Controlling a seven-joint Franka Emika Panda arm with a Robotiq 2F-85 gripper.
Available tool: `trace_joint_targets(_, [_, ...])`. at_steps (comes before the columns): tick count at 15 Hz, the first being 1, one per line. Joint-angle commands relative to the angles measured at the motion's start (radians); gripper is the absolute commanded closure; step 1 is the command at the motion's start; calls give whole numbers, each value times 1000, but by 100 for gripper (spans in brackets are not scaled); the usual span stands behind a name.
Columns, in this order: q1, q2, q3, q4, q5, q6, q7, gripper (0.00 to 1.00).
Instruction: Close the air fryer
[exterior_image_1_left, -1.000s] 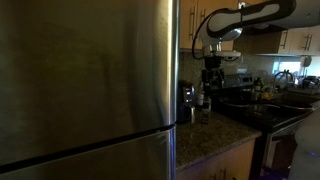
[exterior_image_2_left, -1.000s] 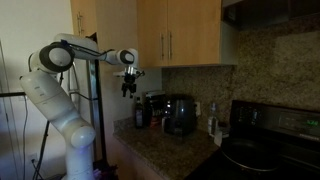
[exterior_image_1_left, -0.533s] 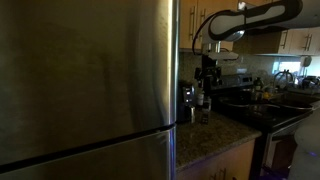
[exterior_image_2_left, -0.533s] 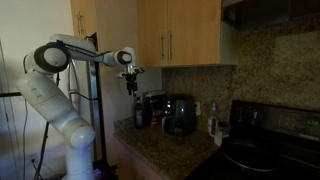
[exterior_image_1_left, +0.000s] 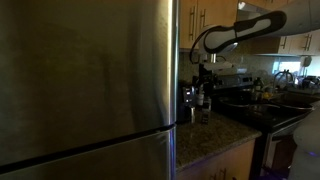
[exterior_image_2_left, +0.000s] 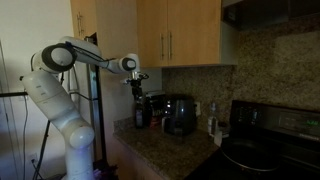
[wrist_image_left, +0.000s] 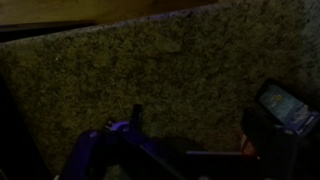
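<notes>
The air fryer (exterior_image_2_left: 180, 114) is a small black appliance with silver trim on the granite counter (exterior_image_2_left: 160, 150) under the wooden cabinets. I cannot tell whether its drawer is in or out. My gripper (exterior_image_2_left: 137, 86) hangs in the air up and to the left of it, above the counter's near end, apart from it. It also shows in an exterior view (exterior_image_1_left: 206, 70), past the fridge edge. In the wrist view my gripper (wrist_image_left: 195, 140) has two dark fingers spread apart with nothing between them, over the counter. A dark pack (wrist_image_left: 285, 108) sits at the right edge.
A big brushed-steel fridge (exterior_image_1_left: 85, 85) fills most of an exterior view. A dark bag and a bottle stand left of the air fryer. A black stovetop (exterior_image_2_left: 255, 150) lies to the right, with bottles (exterior_image_2_left: 213, 122) beside it. Wooden cabinets (exterior_image_2_left: 185, 30) hang overhead.
My gripper has moved a little toward the air fryer and slightly lower. The arm's elbow is at about the same height. Nothing on the counter has moved.
</notes>
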Motion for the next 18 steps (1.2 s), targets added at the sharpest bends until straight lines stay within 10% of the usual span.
trace_joint_targets(1, [-41, 87, 18, -55, -54, 166, 70, 0])
trace_joint_targets(6, [0, 186, -23, -38, 109, 101, 40, 0])
trace_joint_targets(18, [-30, 136, 32, -107, -173, 357, 511, 0])
